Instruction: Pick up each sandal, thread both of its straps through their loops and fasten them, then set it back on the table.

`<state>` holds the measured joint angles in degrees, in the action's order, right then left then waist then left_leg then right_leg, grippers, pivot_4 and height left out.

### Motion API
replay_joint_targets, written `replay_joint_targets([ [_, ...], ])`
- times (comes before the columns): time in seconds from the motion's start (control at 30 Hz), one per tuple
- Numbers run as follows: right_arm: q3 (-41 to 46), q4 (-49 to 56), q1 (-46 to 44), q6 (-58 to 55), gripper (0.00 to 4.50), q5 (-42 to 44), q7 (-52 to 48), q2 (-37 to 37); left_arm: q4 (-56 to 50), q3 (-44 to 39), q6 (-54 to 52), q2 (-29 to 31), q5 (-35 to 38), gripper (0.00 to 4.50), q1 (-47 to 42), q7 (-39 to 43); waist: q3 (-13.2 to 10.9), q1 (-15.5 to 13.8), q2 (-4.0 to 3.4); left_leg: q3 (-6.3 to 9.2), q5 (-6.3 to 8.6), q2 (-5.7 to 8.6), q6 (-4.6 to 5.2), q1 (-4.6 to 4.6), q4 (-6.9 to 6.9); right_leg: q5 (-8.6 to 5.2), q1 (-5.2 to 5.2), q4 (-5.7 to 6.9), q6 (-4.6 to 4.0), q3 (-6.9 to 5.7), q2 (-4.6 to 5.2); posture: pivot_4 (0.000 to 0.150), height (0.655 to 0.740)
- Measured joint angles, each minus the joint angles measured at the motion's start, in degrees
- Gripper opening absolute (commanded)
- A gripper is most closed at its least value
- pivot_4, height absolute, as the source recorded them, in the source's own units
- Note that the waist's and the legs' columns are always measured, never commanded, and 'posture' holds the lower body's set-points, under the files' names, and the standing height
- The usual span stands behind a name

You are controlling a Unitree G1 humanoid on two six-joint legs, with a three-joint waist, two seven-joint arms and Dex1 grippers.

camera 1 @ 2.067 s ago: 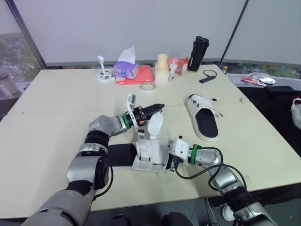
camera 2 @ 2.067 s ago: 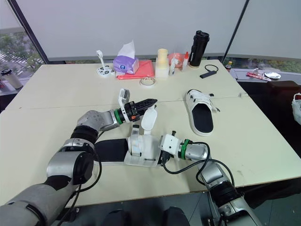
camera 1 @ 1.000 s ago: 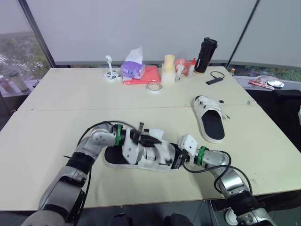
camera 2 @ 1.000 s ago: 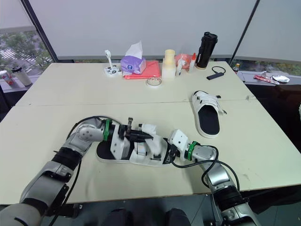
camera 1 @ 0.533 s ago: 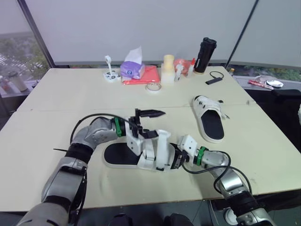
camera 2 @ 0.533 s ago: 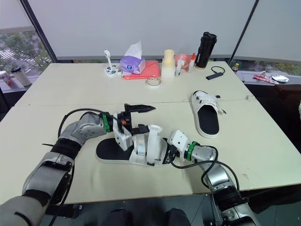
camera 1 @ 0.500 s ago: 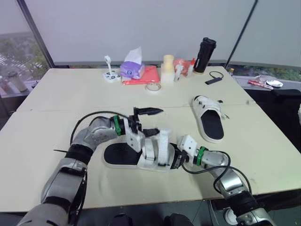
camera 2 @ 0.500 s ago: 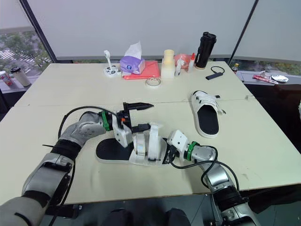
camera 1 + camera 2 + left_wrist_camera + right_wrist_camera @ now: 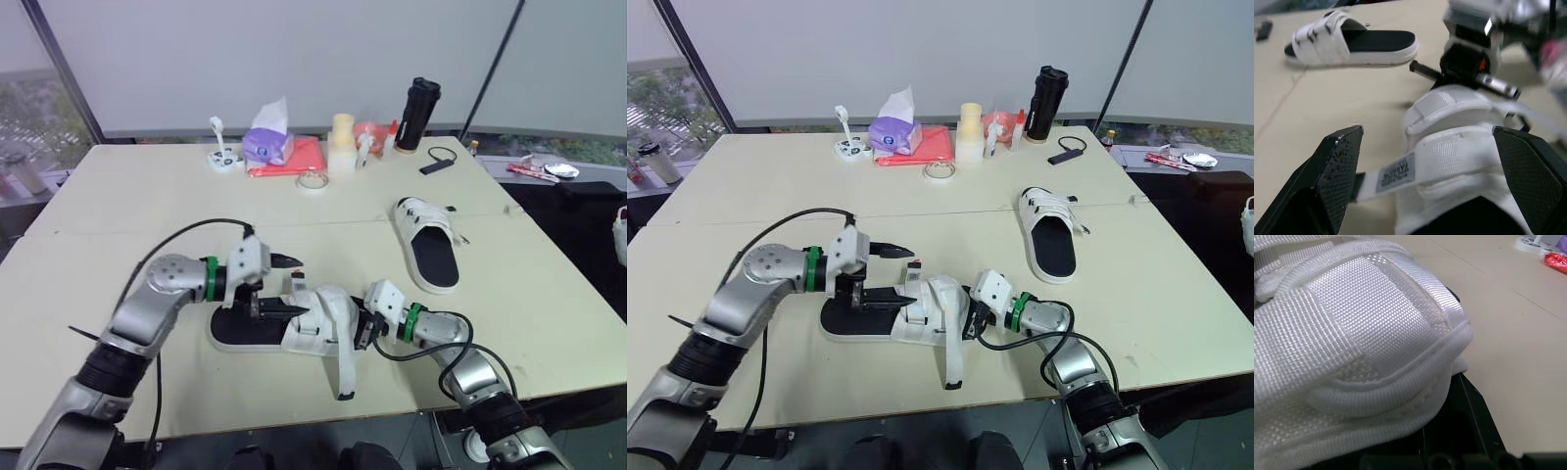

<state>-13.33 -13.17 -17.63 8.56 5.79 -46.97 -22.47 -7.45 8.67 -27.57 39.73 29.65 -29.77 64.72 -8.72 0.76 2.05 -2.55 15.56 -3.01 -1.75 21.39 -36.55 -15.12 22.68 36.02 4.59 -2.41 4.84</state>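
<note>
The near white sandal point(image 9: 294, 329) with a black footbed lies on the table point(image 9: 118, 206) in front of me. One loose strap point(image 9: 345, 364) trails off it toward the front edge. My left gripper point(image 9: 292, 286) is open, one black finger above the sandal's straps point(image 9: 1459, 156) and one at the footbed. My right gripper point(image 9: 364, 329) is shut on the sandal's toe end, whose webbing point(image 9: 1352, 352) presses against its fingers point(image 9: 1469, 431). The second sandal point(image 9: 428, 253) lies flat to the right, straps across it.
Along the far edge stand a tissue box point(image 9: 265, 144), a red cloth point(image 9: 296, 157), a tape roll point(image 9: 312, 180), a pale cup stack point(image 9: 341, 129), a black bottle point(image 9: 417, 100) and a dark cabled device point(image 9: 437, 159). The table's front edge runs just below the sandal.
My left gripper opened and moved left toward the sandal's heel end. The strap that stood upright has flopped toward the front edge. The camera view shifted.
</note>
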Motion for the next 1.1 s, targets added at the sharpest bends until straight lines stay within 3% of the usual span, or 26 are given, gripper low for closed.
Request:
replay_joint_targets([
  [0.13,-0.24,-0.46,-0.07,0.37,0.00,0.00,-0.09,0.05,-10.92,-3.42,-15.71,6.46,12.59,4.40,3.14,2.01,0.01,0.05,-0.04,-0.02,0.00,0.00,0.00,-0.06,0.03,-0.02,-0.02,-0.01,-0.02,0.05,0.01,0.150,0.7400],
  [0.2,-0.48,-0.68,-0.11,0.51,0.00,0.00,-0.08,0.15,-15.06,-4.19,-21.12,9.40,17.33,4.40,8.73,2.76,0.00,0.15,-0.05,-0.02,0.00,-0.01,0.00,-0.07,0.05,-0.03,0.00,-0.01,-0.05,0.07,0.02,0.150,0.7400],
  [0.33,-0.07,-1.29,0.16,0.60,0.00,-0.06,0.05,0.07,-18.23,-5.14,-27.33,9.06,21.92,4.40,15.36,-0.63,0.01,-0.24,0.08,0.06,0.00,-0.01,0.00,-0.07,0.00,-0.09,-0.03,-0.03,-0.17,0.07,0.02,0.150,0.7400],
  [0.8,0.57,4.47,3.33,-2.85,0.00,-0.01,-0.18,-2.60,-18.26,1.94,-34.91,-8.93,21.20,4.40,18.13,-19.06,0.08,-1.58,-0.03,0.23,0.01,0.15,0.01,0.06,0.12,-0.11,-0.09,-0.44,-0.14,0.06,0.18,0.150,0.7400],
  [1.1,0.74,5.66,4.03,-3.88,0.00,0.00,-0.15,-3.33,-14.66,5.34,-34.51,-16.03,18.21,4.40,16.41,-23.73,0.11,-1.65,-0.07,0.25,0.04,0.27,0.06,0.08,0.19,-0.10,-0.29,-0.83,-0.14,0.05,0.23,0.150,0.7400],
])
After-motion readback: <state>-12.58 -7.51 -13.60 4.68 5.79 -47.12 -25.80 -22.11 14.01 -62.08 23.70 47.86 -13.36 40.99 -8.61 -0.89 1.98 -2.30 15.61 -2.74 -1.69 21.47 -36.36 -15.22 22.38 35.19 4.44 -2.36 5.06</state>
